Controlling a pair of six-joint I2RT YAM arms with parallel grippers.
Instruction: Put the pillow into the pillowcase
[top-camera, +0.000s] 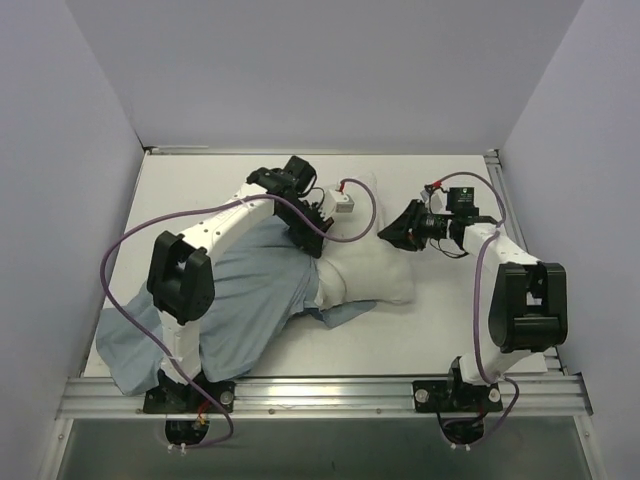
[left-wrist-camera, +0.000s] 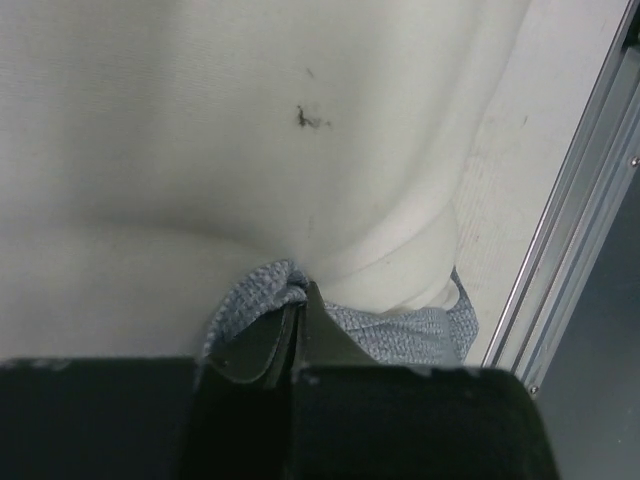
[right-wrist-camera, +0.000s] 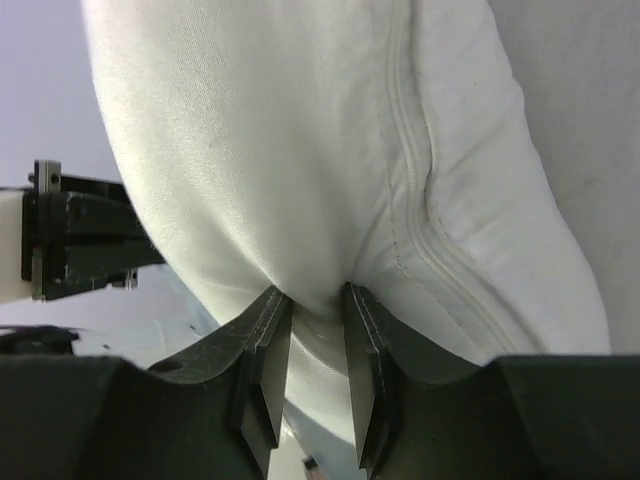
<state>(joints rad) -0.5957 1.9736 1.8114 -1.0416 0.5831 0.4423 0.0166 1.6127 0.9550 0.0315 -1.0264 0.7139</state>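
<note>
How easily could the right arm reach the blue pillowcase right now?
Probably not easily: its claw is busy pinching the pillow, and the pillow lies between it and the pillowcase.

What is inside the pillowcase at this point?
One end of the pillow sits in the mouth of the pillowcase; most of it sticks out on the table. How deep it reaches is hidden by the blue cloth and the left arm.
</note>
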